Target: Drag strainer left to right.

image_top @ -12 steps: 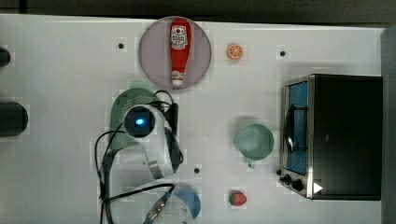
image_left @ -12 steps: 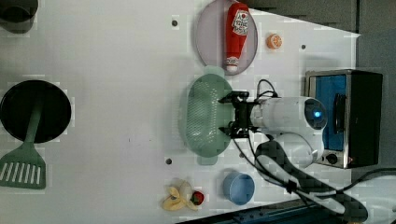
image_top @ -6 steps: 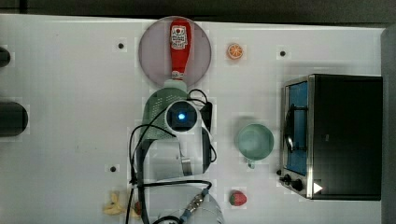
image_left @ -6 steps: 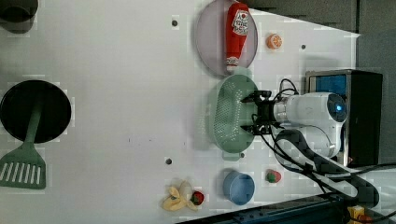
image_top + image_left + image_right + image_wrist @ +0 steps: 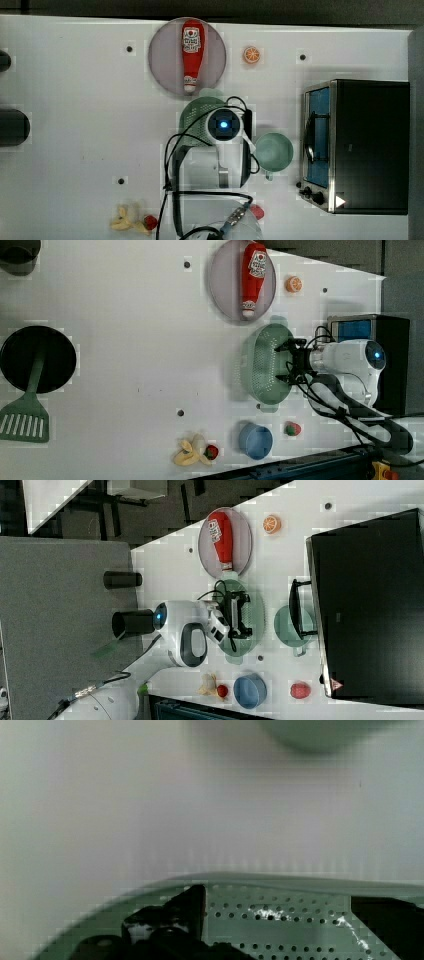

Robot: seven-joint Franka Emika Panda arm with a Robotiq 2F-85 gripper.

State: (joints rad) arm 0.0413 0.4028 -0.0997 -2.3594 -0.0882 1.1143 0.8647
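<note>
Reaching down into the strainer [image 5: 260,365], the end effector [image 5: 290,362] has its fingers spread apart inside the basket, one finger [image 5: 185,907] lying against the perforated wall. The strainer sits on the white tabletop [image 5: 125,365] just below the grey plate [image 5: 165,60] carrying the ketchup bottle [image 5: 190,52] in the top view, with the teal cup [image 5: 274,151] near it on the top view's right and the toaster oven [image 5: 360,145] beyond.

Top view looks straight down on the counter [image 5: 75,150]. Left and right views look down steeply from opposite sides; all three share the strainer [image 5: 265,365]. Wrist view sits close over it.
</note>
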